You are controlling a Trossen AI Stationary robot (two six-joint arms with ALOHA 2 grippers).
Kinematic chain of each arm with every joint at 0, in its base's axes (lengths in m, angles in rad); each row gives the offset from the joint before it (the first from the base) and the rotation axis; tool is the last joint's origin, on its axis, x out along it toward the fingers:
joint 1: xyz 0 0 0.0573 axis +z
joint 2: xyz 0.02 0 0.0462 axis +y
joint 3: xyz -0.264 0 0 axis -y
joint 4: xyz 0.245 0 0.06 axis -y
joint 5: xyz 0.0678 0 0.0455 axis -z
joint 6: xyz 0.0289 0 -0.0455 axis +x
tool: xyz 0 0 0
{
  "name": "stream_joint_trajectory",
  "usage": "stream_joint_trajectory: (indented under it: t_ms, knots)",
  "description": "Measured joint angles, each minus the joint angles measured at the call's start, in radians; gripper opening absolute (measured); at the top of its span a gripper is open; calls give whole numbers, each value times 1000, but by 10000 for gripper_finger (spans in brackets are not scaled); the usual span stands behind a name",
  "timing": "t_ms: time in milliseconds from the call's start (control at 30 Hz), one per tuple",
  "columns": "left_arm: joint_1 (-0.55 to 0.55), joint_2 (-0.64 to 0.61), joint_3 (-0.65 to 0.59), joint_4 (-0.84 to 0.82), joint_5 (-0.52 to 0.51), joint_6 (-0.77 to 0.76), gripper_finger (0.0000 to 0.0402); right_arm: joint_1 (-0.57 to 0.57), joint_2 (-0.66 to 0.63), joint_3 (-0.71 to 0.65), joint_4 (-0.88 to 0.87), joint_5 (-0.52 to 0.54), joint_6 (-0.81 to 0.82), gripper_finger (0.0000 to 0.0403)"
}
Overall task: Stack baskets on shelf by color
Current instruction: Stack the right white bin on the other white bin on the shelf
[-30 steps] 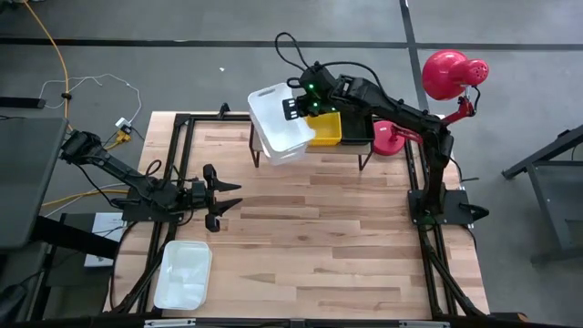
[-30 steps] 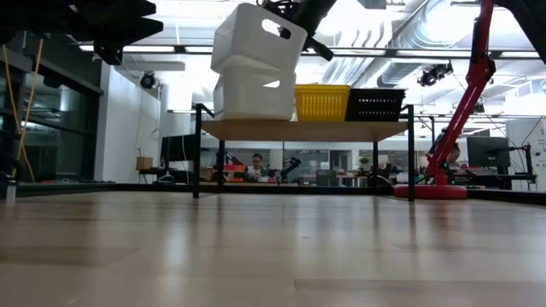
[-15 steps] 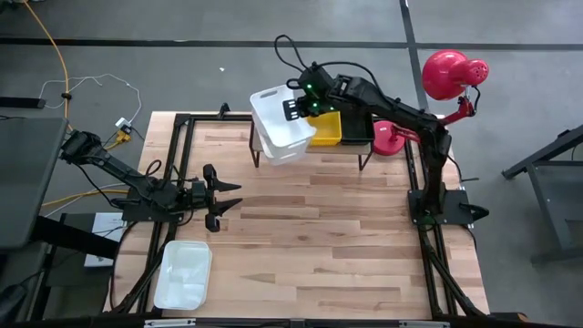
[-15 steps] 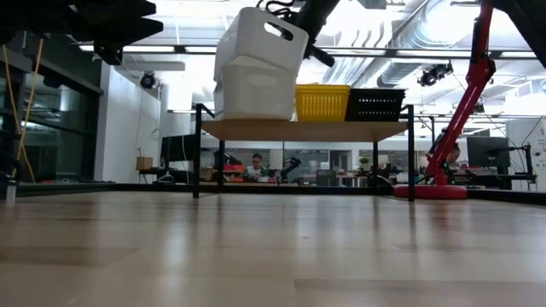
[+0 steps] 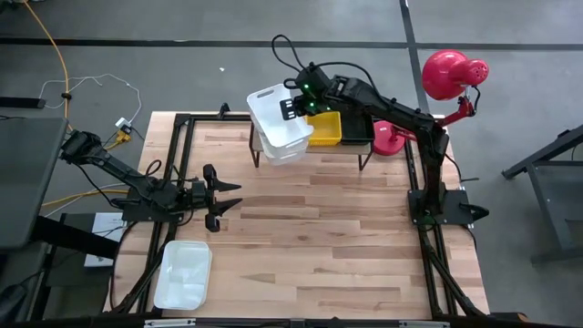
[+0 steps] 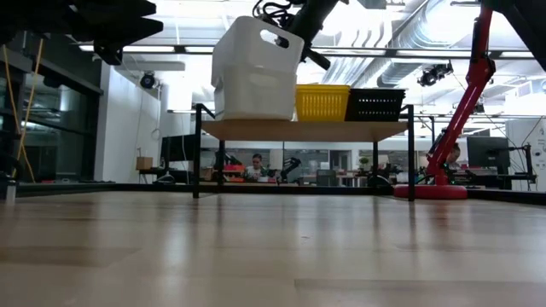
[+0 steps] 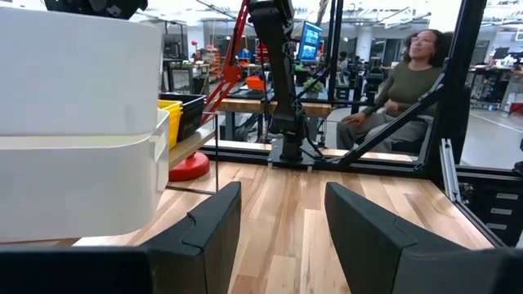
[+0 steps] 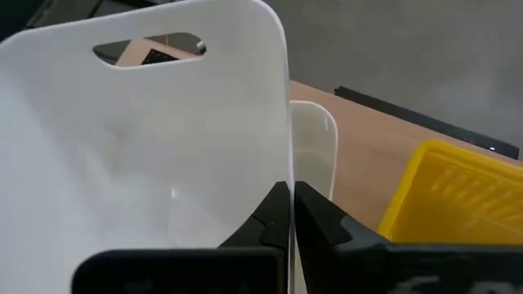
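Note:
A white basket [image 5: 273, 114] [image 6: 252, 64] hangs tilted over the left end of the shelf [image 6: 307, 130], with my right gripper [image 5: 293, 107] [image 8: 292, 204] shut on it. Its bottom is down at the rim of a second white basket [image 7: 73, 188] standing on the shelf; whether they touch I cannot tell. A yellow basket [image 6: 322, 102] and a black basket [image 6: 375, 104] stand to the right on the shelf. Another white basket [image 5: 184, 273] lies at the table's near left. My left gripper [image 5: 232, 196] [image 7: 282, 237] waits open left of centre. My right gripper pinches the top rim of the held basket's right-hand wall [image 8: 284, 163], one finger inside the basket and one outside. The fingers slant down from the table's right. The basket is tilted, its gripped side lower in the low view.
A red lamp [image 5: 446, 77] stands on its base [image 5: 390, 138] just right of the shelf. Black frame rails [image 5: 182, 137] run along the table's sides. Bare wood lies in front of the shelf. A person [image 7: 409, 82] sits beyond the table.
My right gripper has sunk a little with the white basket. The basket, earlier tipped and clear above the shelf's white basket, is still tipped, now with its bottom down at that basket's rim.

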Motion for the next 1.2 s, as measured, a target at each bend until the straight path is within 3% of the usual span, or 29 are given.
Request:
stream_joint_trajectory:
  t_ms: [333, 1000, 1200]
  knots:
    - [0, 0, 0, 0, -2, 0, 166, -4, 0, 0, -56, 58, 38, 0]
    - [0, 0, 0, 0, -2, 0, 166, -5, 0, 0, -58, 60, -13, 0]
    - [0, 0, 0, 0, -3, 0, 166, -5, 0, 0, -58, 63, -32, 32]
